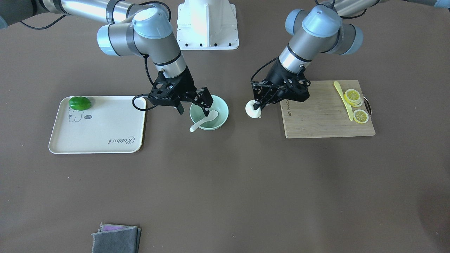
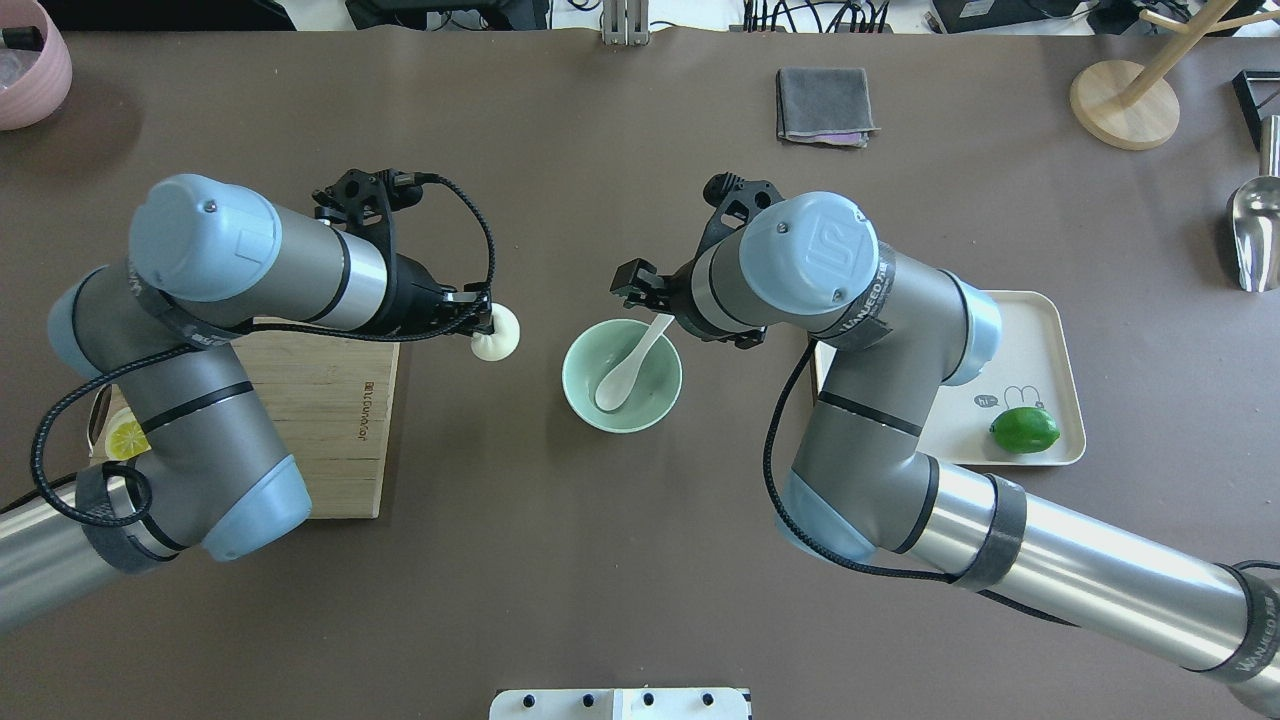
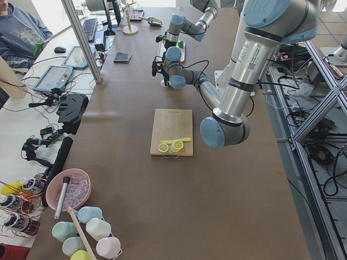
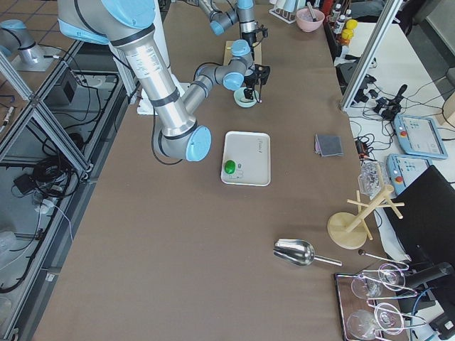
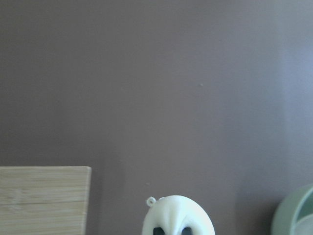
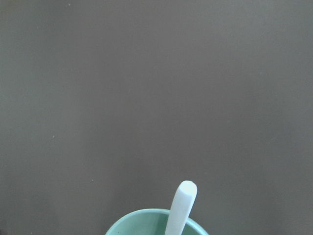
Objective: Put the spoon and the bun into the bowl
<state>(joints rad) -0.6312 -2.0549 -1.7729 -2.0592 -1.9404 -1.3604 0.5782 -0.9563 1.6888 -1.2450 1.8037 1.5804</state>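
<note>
Read the clock on the overhead view, with twelve pointing away from the robot.

Your brown table [image 2: 560, 600] carries everything. The wooden board [image 2: 330, 400] lies at nine o'clock from the bowl, partly under the left arm. The cream tray [image 2: 1040, 330] lies at three o'clock from the bowl, partly under the right arm.

The green bowl [image 2: 572, 390] stands upright on the table between board and tray, touching neither. A folded grey cloth [image 2: 822, 103] sits well apart, at about one o'clock from the bowl.

The right gripper [image 1: 193, 107] hangs over the bowl's twelve o'clock rim with its fingers spread and holding nothing.

The left gripper [image 2: 484, 322] is pinching the bun [image 2: 500, 335], which you will find at ten o'clock from the bowl, between bowl and board. The bun does not touch the table.

The spoon [image 2: 630, 365] lies inside the bowl. Its scoop is at the bottom, and its handle leans over the rim at one o'clock.

A yellow knife [image 1: 344, 98] and lemon slices [image 1: 353, 97] rest on the board's end away from the bowl. A lime [image 2: 1024, 430] sits on the tray at its four o'clock corner.
</note>
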